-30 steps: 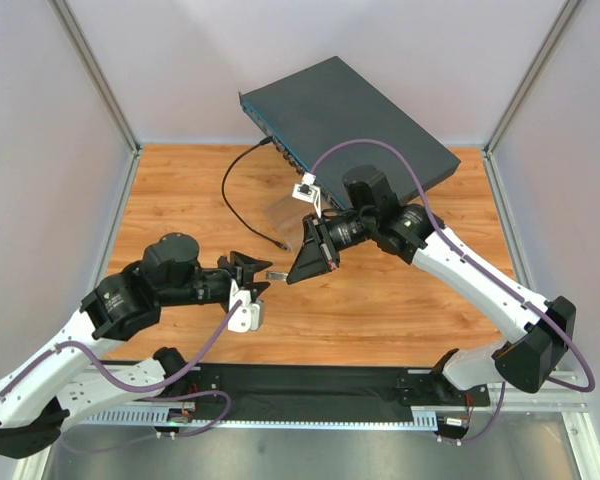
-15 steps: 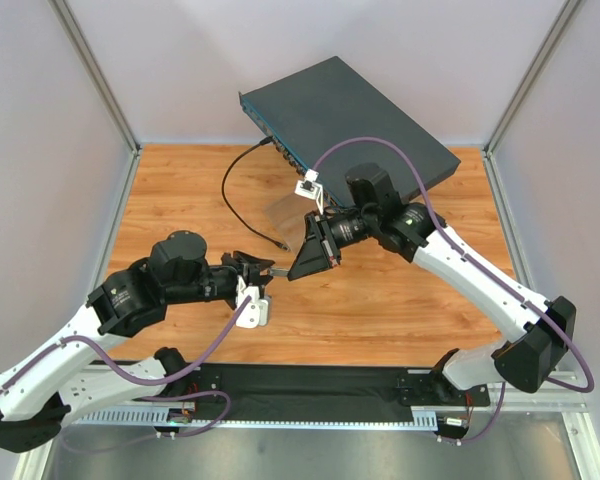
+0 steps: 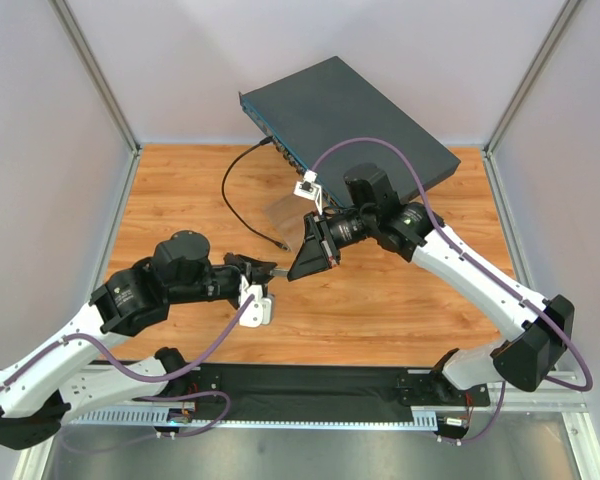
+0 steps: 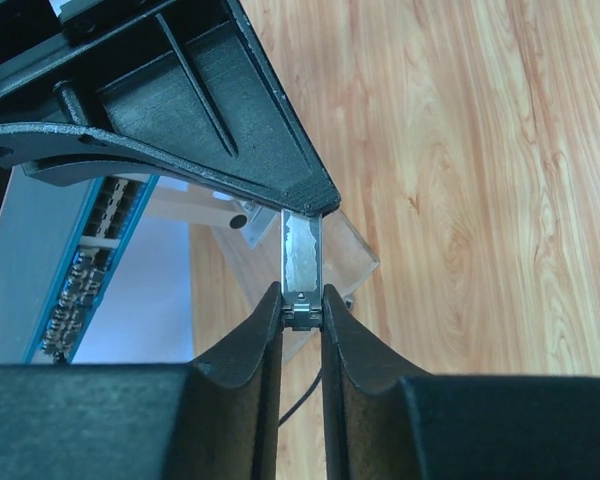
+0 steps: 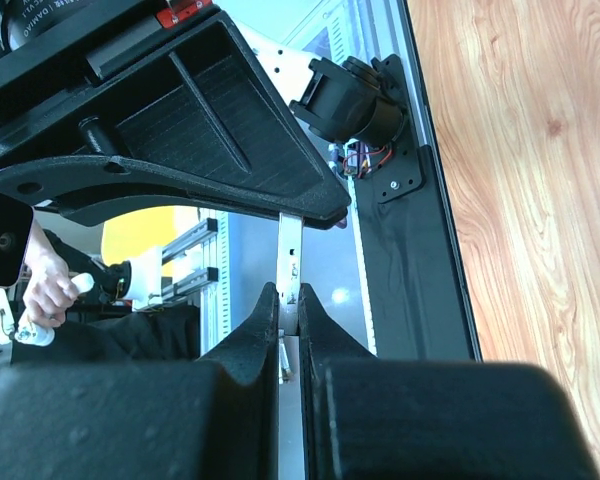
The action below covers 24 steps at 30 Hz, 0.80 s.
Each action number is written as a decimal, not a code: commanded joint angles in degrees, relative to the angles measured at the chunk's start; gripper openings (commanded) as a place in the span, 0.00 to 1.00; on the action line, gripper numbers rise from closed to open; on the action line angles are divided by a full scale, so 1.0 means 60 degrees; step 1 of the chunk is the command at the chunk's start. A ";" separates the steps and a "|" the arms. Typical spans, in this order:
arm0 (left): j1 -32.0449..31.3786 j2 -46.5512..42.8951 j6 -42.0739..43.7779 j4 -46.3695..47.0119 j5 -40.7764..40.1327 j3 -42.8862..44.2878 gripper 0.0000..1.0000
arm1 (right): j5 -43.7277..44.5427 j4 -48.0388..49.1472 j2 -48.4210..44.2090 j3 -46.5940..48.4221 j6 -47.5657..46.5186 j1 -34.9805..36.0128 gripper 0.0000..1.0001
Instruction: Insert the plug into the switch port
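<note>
Left gripper (image 4: 302,310): jaws drawn in to a narrow gap, both fingertips pressed against the sides of one end of the plug (image 4: 302,250). Right gripper (image 5: 288,300): jaws almost together, pinching the opposite end of the same plug. The two grippers thus meet tip to tip, with the plug bridging them, above the middle of the wooden board (image 3: 400,300).

Count of items:
- **Arms and grippers:** two arms, two grippers, and two purple cables, one looping along the left arm (image 3: 220,330) and one arching over the right arm (image 3: 380,145).
- **Plug:** one, a short silver piece with a metallic sheen. It is held clear of the board and well apart from the port row.
- **Switch (image 3: 350,115):** one, a flat dark grey box at the far edge of the board, set at an angle. Its teal-blue port edge faces the near left.
- **Black cable (image 3: 230,195):** one. One end meets the port row, and the rest curves across the board. Its free end lies near the grippers.
- **Clear plastic piece (image 3: 283,215):** one, resting on the board between the switch and the grippers.

From the left wrist view the port row appears to the left of the plug.
</note>
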 commanded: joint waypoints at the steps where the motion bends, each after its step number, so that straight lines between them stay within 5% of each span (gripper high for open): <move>1: -0.0068 -0.0008 -0.0148 0.0336 -0.0002 0.0333 0.19 | 0.0067 0.0071 0.0065 -0.0009 -0.0092 -0.0041 0.00; 5: -0.0068 0.0022 -0.0687 0.0350 -0.0104 0.0464 0.00 | 0.0489 -0.0103 0.0051 0.0224 -0.0136 -0.0041 0.09; 6: -0.0068 0.0094 -0.0951 0.0350 -0.0148 0.0522 0.00 | 0.0638 -0.0163 0.0037 0.0327 -0.0136 -0.0056 0.19; 7: -0.0068 0.0167 -0.1172 0.0307 -0.0236 0.0610 0.00 | 0.0697 -0.0192 0.0007 0.0430 -0.0165 -0.0085 0.45; 10: -0.0068 0.0344 -0.2153 0.0131 -0.0455 0.0772 0.00 | 0.1063 -0.0470 -0.0153 0.0986 -0.0384 -0.0261 0.82; 11: -0.0068 0.0373 -0.2402 0.0087 -0.0543 0.0787 0.00 | 0.1296 -0.0587 -0.0241 0.1133 -0.0486 -0.0334 0.86; 19: 0.0866 0.0943 -0.5737 -0.0147 0.0011 0.0918 0.00 | 0.2747 -0.0544 -0.2039 0.1677 -0.0649 -0.1402 0.99; 24: 0.1513 0.2435 -0.7120 -0.0893 -0.0134 0.2147 0.00 | 0.3597 -0.0251 -0.3404 0.0887 0.0068 -0.3538 1.00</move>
